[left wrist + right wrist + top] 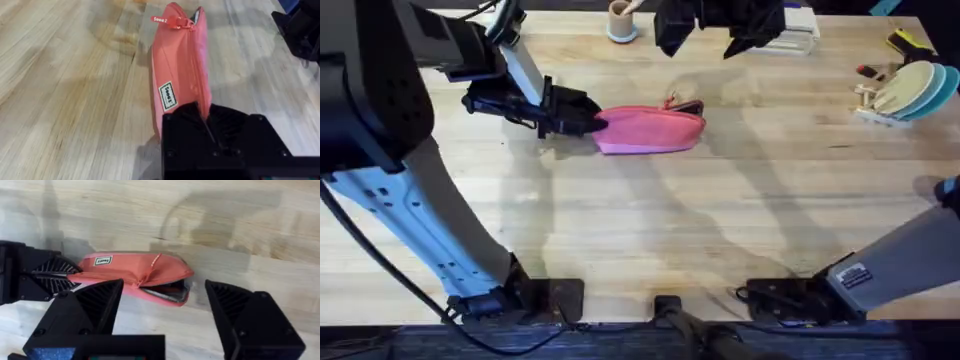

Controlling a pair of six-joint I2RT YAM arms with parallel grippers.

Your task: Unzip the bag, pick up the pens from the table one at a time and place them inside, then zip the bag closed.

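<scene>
The bag is seen held upright, zip side up, well towards the far edge and a little left of the middle. Its left end is pinched by the left gripper, whose jaws are closed on the fabric; in the left wrist view the pink cloth is held between the two black fingers. The right gripper is held high above the table, beyond the bag's far side, with its jaws spread wide and nothing between them.

The zip is drawn most of the way along, but a short gap is left at the right end, where a dark shape can be made out inside the opening. The zip pull with its red tag is found near that end. No pens are seen lying on the table.

The closing step is therefore judged to be in hand. For the next move, the small pull has to be caught by the open right jaws and drawn to the end of the track while the other end is kept anchored; the pull is thin and easily missed.
</scene>
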